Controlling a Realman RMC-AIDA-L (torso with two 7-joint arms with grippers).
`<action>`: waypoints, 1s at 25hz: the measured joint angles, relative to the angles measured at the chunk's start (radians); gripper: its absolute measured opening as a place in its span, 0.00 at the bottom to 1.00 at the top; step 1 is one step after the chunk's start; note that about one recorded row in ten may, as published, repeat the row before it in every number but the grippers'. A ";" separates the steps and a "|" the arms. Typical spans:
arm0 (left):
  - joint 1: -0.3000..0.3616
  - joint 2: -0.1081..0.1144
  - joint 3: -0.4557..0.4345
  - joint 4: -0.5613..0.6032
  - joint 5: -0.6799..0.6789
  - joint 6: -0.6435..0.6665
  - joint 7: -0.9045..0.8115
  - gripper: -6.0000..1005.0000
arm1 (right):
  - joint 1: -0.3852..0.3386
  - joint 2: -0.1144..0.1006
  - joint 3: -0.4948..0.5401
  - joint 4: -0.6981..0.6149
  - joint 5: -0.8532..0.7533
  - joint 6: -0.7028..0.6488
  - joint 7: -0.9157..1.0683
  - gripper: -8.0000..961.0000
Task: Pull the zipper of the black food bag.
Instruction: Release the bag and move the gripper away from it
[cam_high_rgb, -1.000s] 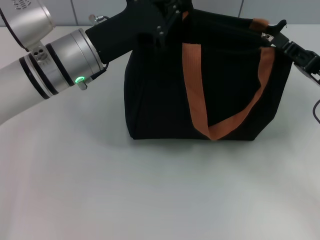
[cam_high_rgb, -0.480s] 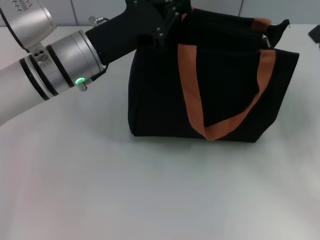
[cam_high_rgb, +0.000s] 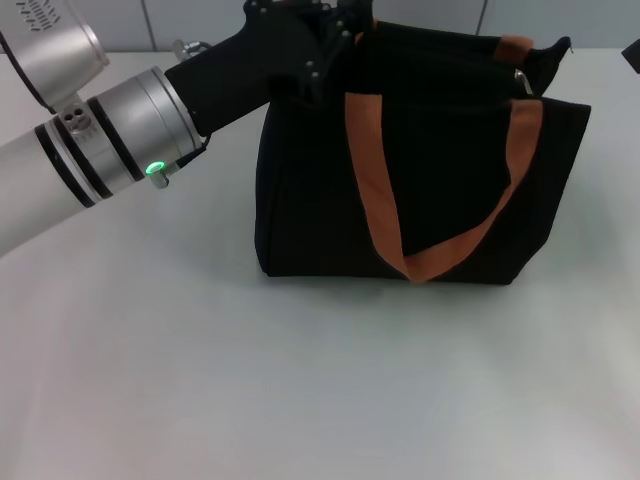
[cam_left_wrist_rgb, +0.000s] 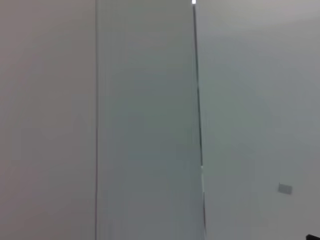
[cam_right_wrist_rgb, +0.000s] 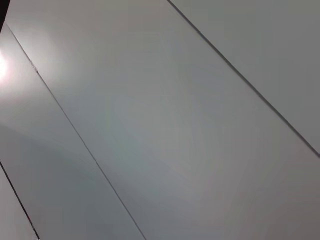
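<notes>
The black food bag (cam_high_rgb: 440, 170) stands upright on the white table, its orange-brown straps (cam_high_rgb: 372, 190) hanging down its front. The silver zipper pull (cam_high_rgb: 521, 80) sits at the right end of the top edge, next to a raised black fabric tail. My left gripper (cam_high_rgb: 335, 35) is black against the bag and sits shut on the bag's top left corner by the strap. Of my right gripper, only a dark sliver (cam_high_rgb: 632, 52) shows at the right edge of the head view, clear of the bag. Both wrist views show only pale panels with seams.
The white table (cam_high_rgb: 300, 380) stretches bare in front of the bag. My left arm's silver forearm (cam_high_rgb: 100, 160) crosses the upper left. A tiled wall runs behind the bag.
My right gripper has left the zipper end and drawn off to the right, almost out of the head view. The bag's top has shifted slightly left with my left gripper.
</notes>
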 joint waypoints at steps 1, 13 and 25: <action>0.002 0.000 0.001 -0.003 -0.006 -0.002 -0.002 0.05 | 0.001 0.000 0.000 0.003 0.000 0.002 -0.008 0.33; 0.057 0.002 -0.011 -0.003 -0.017 -0.039 -0.076 0.10 | 0.002 -0.002 -0.011 0.039 -0.009 -0.043 -0.129 0.82; 0.229 0.009 -0.223 -0.003 -0.016 0.021 -0.071 0.61 | -0.083 0.001 0.075 0.076 0.052 -0.165 -0.180 0.81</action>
